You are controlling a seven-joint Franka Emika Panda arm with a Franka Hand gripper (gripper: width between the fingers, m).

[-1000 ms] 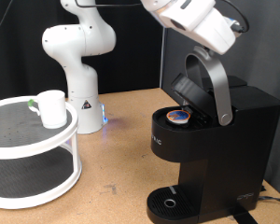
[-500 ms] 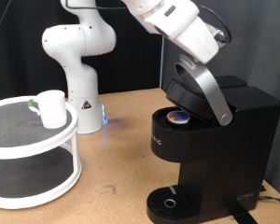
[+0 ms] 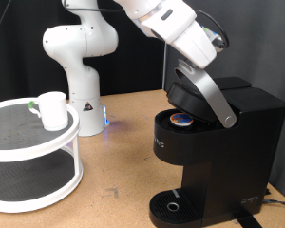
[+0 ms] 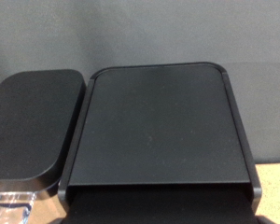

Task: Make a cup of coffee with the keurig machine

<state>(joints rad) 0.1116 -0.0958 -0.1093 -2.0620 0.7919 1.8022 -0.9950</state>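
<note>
The black keurig machine [image 3: 218, 152] stands at the exterior view's right with its lid [image 3: 190, 93] half lowered by its grey handle [image 3: 207, 90]. A pod with a blue top [image 3: 182, 120] sits in the open brew chamber. The round drip tray [image 3: 171, 206] below is bare. My gripper is at the top of the lid's handle, but its fingers are hidden behind the white hand [image 3: 180, 28]. The white cup [image 3: 53, 109] stands on the round white shelf [image 3: 38, 152] at the left. The wrist view shows the lid's flat black top [image 4: 159, 126] close up.
The white robot base [image 3: 81, 57] stands at the back. The two-tier shelf has a lower level [image 3: 24, 176]. A wooden table [image 3: 123, 161] lies between shelf and machine. A black curtain hangs behind. In the wrist view the machine's black body [image 4: 28, 121] sits beside the lid.
The hand has moved to the exterior view's left and down, and the lid with its handle has swung lower over the pod chamber.
</note>
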